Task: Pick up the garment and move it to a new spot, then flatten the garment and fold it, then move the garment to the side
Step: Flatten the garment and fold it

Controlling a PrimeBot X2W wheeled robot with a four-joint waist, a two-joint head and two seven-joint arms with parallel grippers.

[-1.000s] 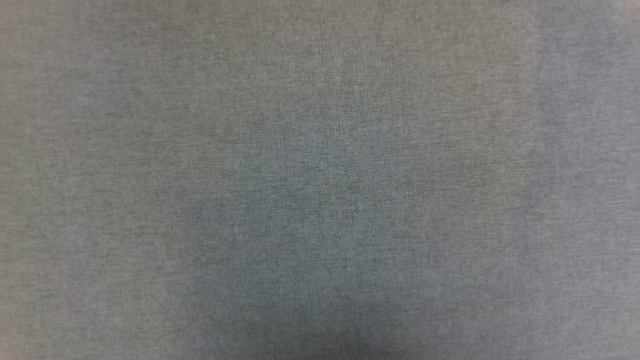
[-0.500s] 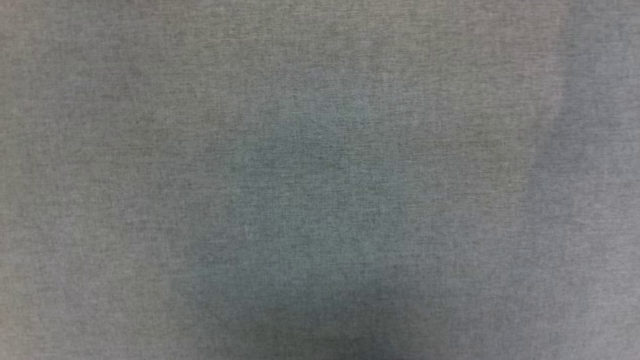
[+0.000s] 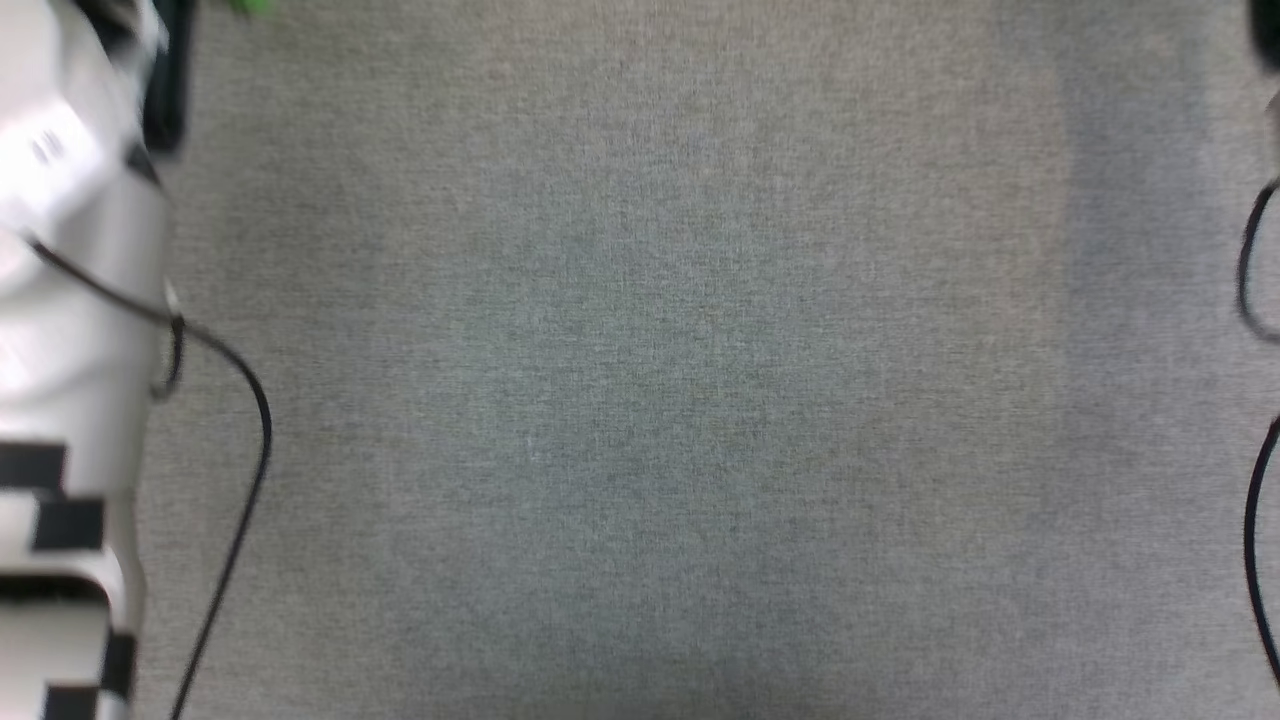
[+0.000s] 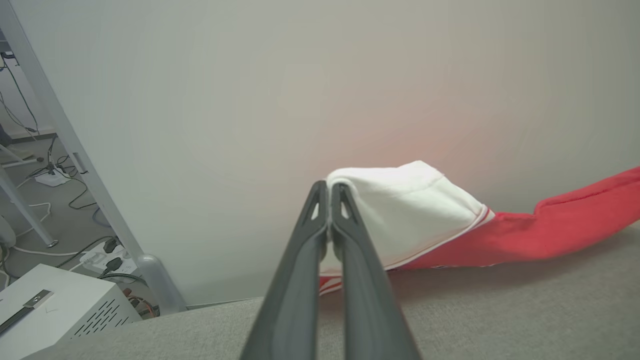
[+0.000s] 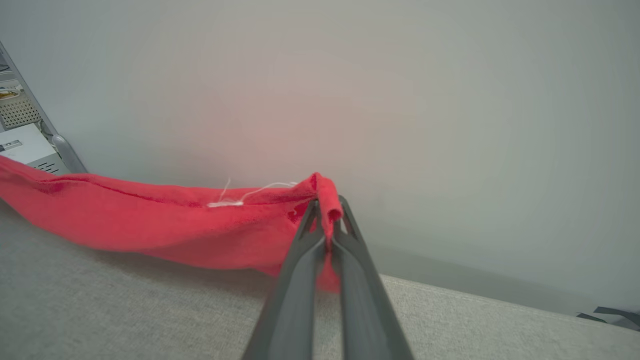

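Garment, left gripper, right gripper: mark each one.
garment (image 4: 415, 215): left wrist view, white sleeve.
left gripper (image 4: 330, 186): left wrist view, between its fingertips.
right gripper (image 5: 328, 205): right wrist view, between its fingertips.

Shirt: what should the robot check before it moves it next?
1. Left pincer shut on the shirt's white sleeve: ok.
2. Right pincer shut on the red edge: ok.
3. Shirt lifted off the table: cannot tell; it sags low between the pincers.
4. Shirt flat: not ok, it is bunched.
5. Bare table to lay it on: ok.
6. Cable away from the shirt: cannot tell.
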